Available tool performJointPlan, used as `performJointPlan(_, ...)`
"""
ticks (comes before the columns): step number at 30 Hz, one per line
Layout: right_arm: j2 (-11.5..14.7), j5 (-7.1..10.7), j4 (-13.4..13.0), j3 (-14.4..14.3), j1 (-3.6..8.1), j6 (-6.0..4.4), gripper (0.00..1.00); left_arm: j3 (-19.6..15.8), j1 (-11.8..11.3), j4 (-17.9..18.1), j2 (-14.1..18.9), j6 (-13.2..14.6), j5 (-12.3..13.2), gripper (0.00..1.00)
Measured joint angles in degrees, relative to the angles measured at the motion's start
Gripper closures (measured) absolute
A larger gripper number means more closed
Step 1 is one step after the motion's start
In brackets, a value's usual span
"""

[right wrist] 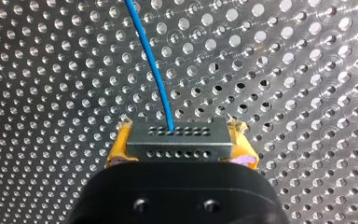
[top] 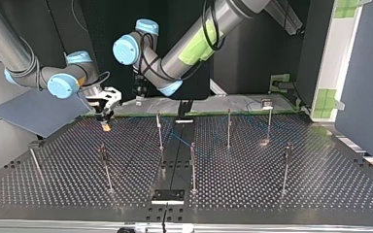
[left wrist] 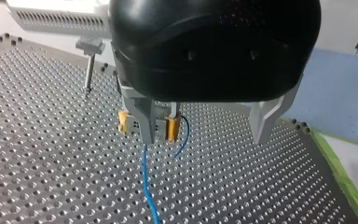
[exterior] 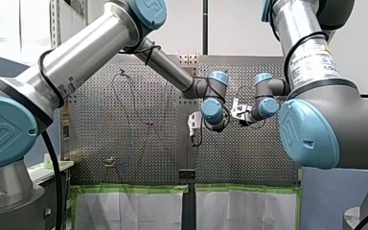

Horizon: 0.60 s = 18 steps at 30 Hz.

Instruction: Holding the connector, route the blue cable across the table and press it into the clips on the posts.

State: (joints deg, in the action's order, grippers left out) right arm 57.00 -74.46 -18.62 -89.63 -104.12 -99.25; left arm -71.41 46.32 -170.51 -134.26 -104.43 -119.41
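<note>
My right gripper [right wrist: 177, 136] is shut on the grey connector [right wrist: 182, 150], clamped between its yellow pads [right wrist: 117, 151] just above the perforated table. The blue cable [right wrist: 151, 60] leaves the connector's face and runs out over the holes. In the top view my right gripper [top: 106, 121] hangs at the table's back left. My left gripper [left wrist: 205, 135] hovers right behind it and is open: one pale finger [left wrist: 265, 119] stands well off to the side, the other is close by the connector [left wrist: 156, 126]. The blue cable [left wrist: 147, 186] trails down from there. Several thin posts [top: 159, 131] stand across the table.
A post with a clip head [left wrist: 89, 65] stands beyond the grippers. A blue-grey panel [top: 39, 111] lies off the table at the top view's left. A black bracket [top: 167, 195] sits at the near edge. Green tape [left wrist: 340, 172] marks the table's side edge.
</note>
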Motion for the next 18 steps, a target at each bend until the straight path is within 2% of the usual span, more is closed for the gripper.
performJointPlan(6,0.0,0.01,0.0,0.0,0.0,-0.05,1.0,3.3,0.0,0.7,-3.1,-0.1,-0.4,0.0)
performJointPlan(13,0.0,0.01,-0.1,0.0,0.01,-0.08,1.0,6.8,0.3,1.6,-3.8,-0.7,-1.4,0.0)
performJointPlan(18,0.0,0.01,-0.1,0.0,0.01,-0.08,1.0,7.7,0.4,1.8,-3.8,-1.1,-3.2,0.0)
